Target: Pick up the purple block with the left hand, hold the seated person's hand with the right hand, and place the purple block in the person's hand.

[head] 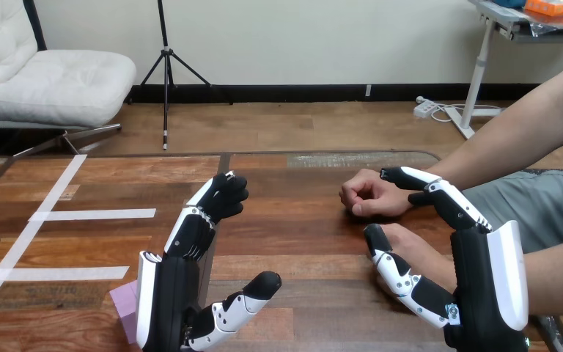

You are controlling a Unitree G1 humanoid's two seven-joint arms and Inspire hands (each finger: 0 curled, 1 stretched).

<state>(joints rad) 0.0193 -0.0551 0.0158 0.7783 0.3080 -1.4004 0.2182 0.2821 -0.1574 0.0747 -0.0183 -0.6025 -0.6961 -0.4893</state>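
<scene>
The purple block (124, 306) lies flat on the table (300, 220) near the front left, partly hidden behind my left hand (167, 293). That hand stands upright just right of the block, thumb spread, fingers only slightly bent, holding nothing. The person's hand (366, 196) rests as a loose fist at the table's right. The person's other hand (416, 251) lies lower, in the gap between the thumb and straight fingers of my right hand (484, 279). The right hand's fingertips (403, 176) reach over the wrist behind the fist. I see no finger curled round either hand.
White tape strips (95, 214) mark the table's left part. The person's forearms come in from the right edge. The table's far edge runs across the middle of the view.
</scene>
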